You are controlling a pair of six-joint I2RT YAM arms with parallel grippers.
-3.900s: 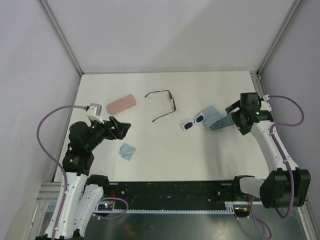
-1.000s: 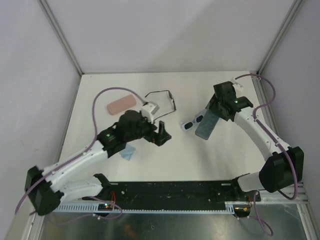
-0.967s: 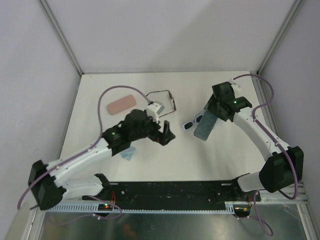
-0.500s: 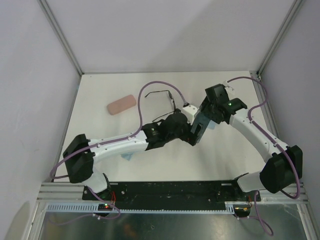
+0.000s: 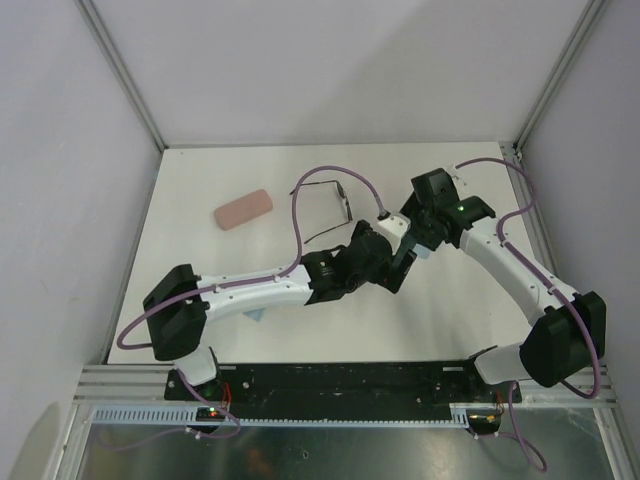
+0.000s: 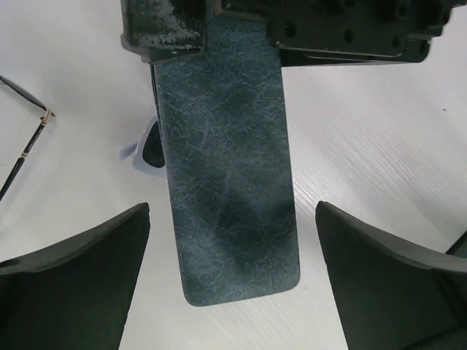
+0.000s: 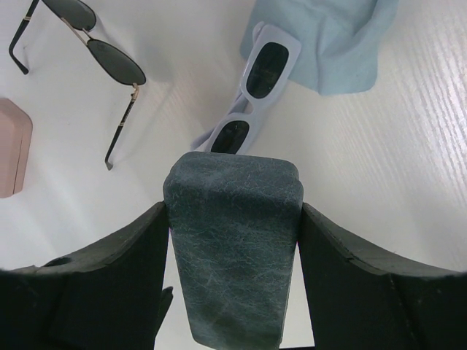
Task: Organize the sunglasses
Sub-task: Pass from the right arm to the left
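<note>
My right gripper (image 7: 233,211) is shut on one end of a blue-grey case (image 7: 233,248) and holds it above the table. In the left wrist view my left gripper (image 6: 232,211) is open, its fingers standing wide on either side of the free end of the case (image 6: 226,182), clear of it. The white sunglasses (image 7: 255,95) lie under the case, partly on a light-blue cloth (image 7: 328,44); one corner of the white sunglasses (image 6: 146,149) peeps out. The black wire sunglasses (image 5: 325,205) lie unfolded behind. From above, the left gripper (image 5: 400,268) meets the right gripper (image 5: 418,240) at centre right.
A pink case (image 5: 243,208) lies at the back left. The left arm (image 5: 270,285) stretches across the middle of the table. A bit of a second light-blue cloth (image 5: 257,316) shows beneath it. Metal posts and grey walls enclose the table.
The left arm has swung from the left side across the table, bringing its open gripper around the case's free end. The right gripper has shifted the case slightly left.
</note>
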